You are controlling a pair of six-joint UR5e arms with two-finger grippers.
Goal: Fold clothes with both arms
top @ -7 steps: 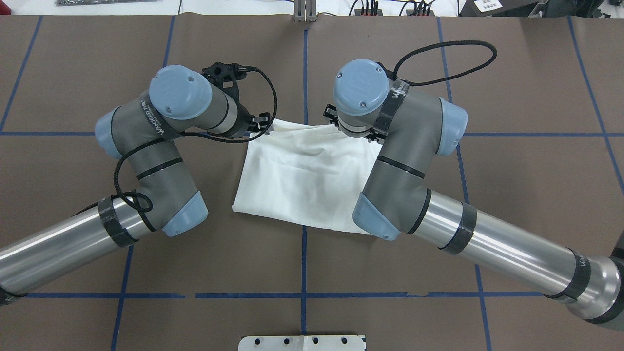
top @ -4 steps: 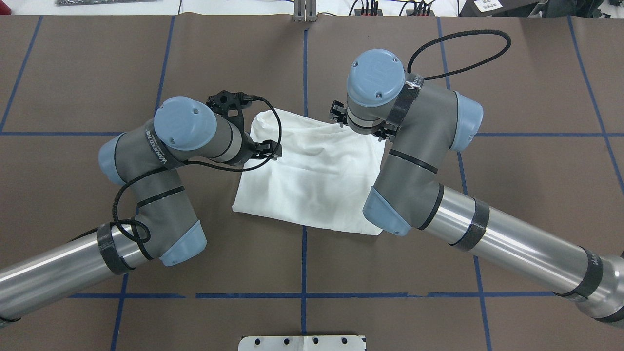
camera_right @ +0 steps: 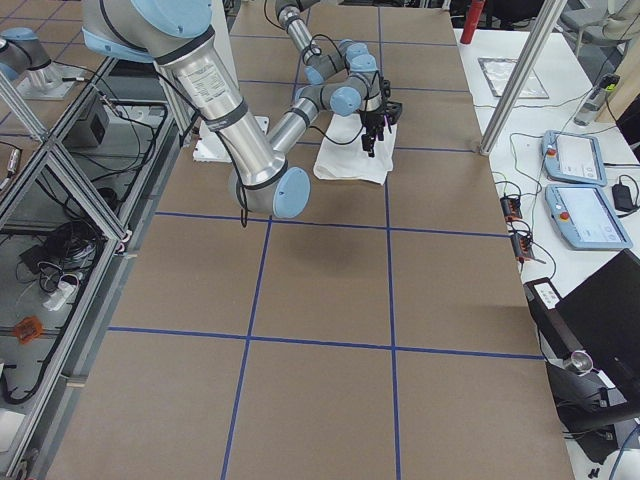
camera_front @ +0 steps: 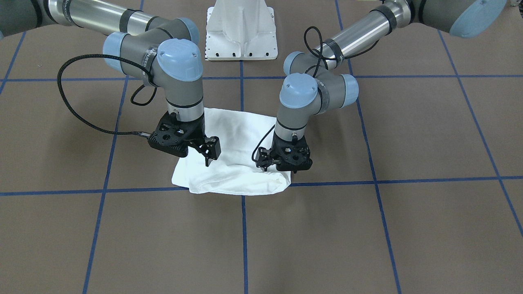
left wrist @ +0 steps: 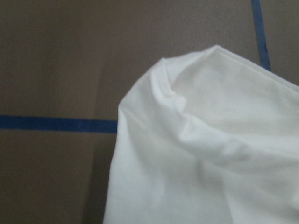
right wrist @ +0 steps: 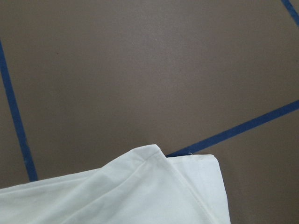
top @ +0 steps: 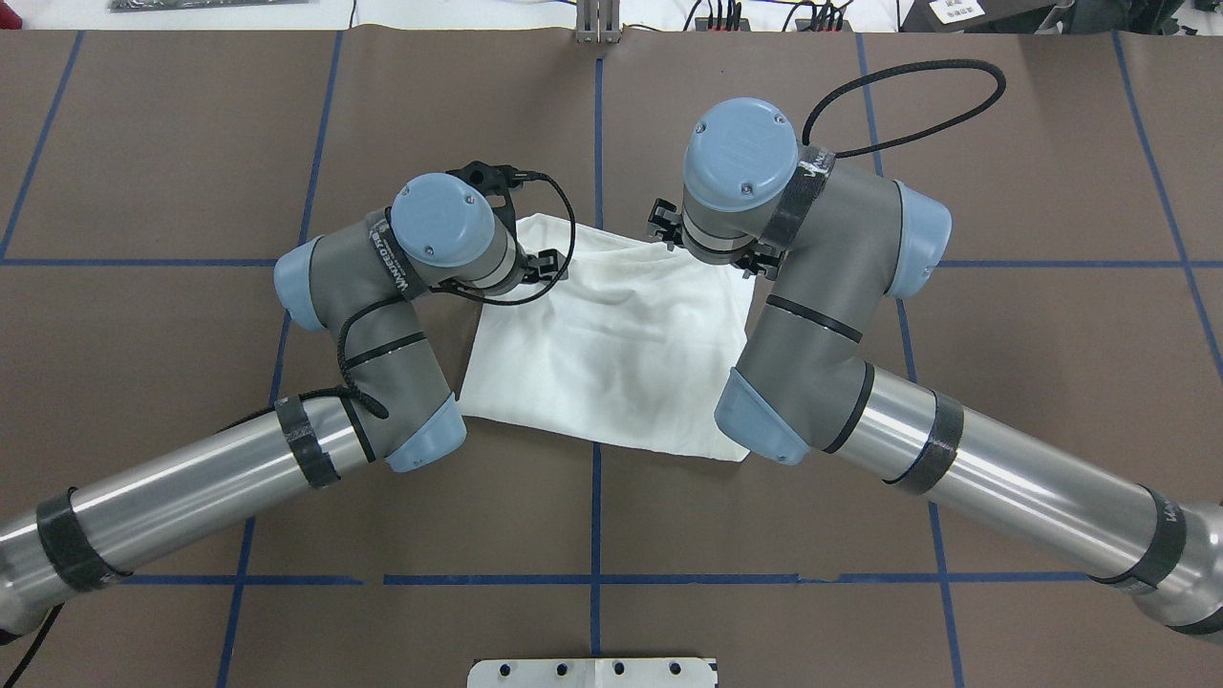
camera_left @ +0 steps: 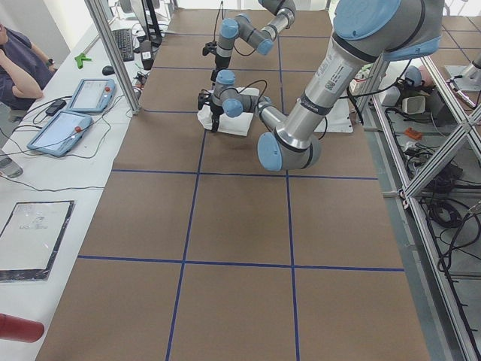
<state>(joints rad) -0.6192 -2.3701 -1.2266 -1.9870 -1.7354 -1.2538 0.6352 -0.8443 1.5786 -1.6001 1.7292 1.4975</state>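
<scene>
On brown table (top: 191,143), folded white T-shirt (top: 611,334)

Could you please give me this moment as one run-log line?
shirt folded on table | left end effector at far corner | right end effector above shirt | grasps unclear

We get bright, even light from above; shadows under the left arm (top: 373,344) and right arm (top: 822,315) are faint and soft on the brown table (top: 143,382). Glare streaks both arms' silver tubes. The white T-shirt (top: 621,334) nearly washes out, its folds faint. The left wrist view is dim and blurred; the right wrist view sharper.
</scene>
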